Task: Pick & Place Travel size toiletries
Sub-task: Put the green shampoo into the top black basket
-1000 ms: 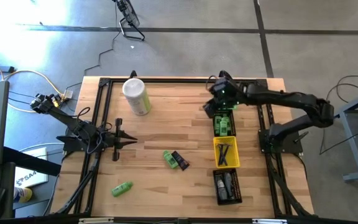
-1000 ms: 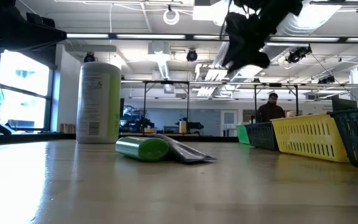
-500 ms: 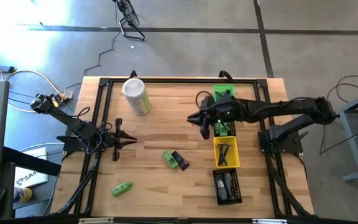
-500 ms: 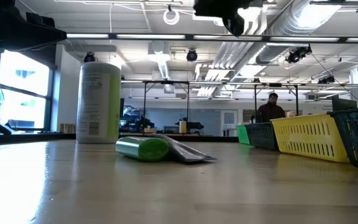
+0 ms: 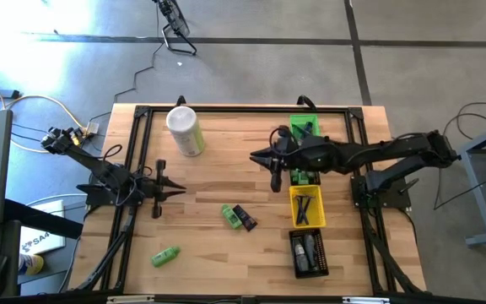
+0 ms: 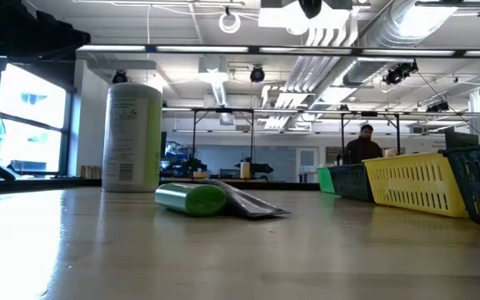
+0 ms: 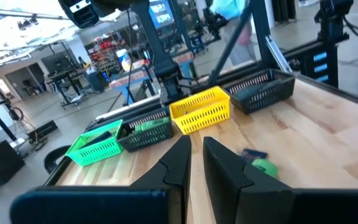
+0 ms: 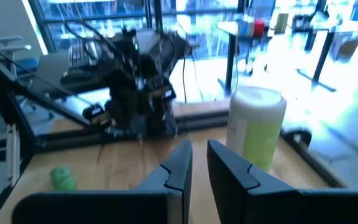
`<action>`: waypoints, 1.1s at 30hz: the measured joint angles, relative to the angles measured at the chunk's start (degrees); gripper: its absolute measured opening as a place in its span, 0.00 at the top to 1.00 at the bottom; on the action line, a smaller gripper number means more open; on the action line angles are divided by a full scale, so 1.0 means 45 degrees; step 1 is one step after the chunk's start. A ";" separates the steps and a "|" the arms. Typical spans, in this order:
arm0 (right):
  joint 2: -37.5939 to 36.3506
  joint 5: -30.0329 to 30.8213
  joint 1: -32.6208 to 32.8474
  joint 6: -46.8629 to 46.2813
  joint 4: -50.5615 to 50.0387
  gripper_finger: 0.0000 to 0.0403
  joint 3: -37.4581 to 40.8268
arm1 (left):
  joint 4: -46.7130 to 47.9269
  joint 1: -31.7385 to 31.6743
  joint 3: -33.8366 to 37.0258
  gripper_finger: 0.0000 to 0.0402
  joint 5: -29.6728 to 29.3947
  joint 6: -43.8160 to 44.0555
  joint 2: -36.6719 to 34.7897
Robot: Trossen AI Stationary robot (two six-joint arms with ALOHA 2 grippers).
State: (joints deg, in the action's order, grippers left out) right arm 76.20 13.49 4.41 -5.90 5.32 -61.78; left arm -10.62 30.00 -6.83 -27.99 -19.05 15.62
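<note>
My right gripper [image 5: 270, 160] is almost closed and empty above the desk [image 5: 218, 177]; the green bottle [image 5: 165, 256] lies lengthwise left-right.

Bench [image 5: 226, 181] is showing pale, smooth wood with a slight sheen. Yellow bin [image 5: 307, 207] is looking like perforated plastic. Green bottle [image 6: 192, 199] is appearing glossy.

Open wood mid-table; canister [image 5: 186, 129] at 11 o'clock, bin row [image 5: 306, 205] at 3, green bottle [image 5: 231, 215] + tube [image 5: 245, 217] near centre.
</note>
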 joint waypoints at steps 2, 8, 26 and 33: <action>0.0000 -0.0029 -0.0011 0.0511 0.0454 0.90 0.0000 | -0.0206 0.0004 0.0000 0.91 0.0000 -0.0014 0.0005; 0.0000 0.0477 -0.0245 0.1223 0.1140 0.90 0.0000 | -0.0626 0.0000 0.0000 0.91 -0.0005 0.0006 0.0003; 0.0024 0.0638 0.0216 -0.1425 0.0601 0.90 0.0005 | 0.0659 0.0003 0.0000 0.91 -0.0053 0.2877 0.0005; 0.0265 0.1119 0.0610 -0.2398 -0.1313 0.90 0.0005 | 0.1167 0.0004 0.0000 0.91 -0.0049 0.3813 0.0005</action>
State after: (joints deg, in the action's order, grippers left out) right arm 77.40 18.52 7.16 -16.68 -0.60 -61.76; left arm -5.37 30.02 -6.83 -28.21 -1.89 15.64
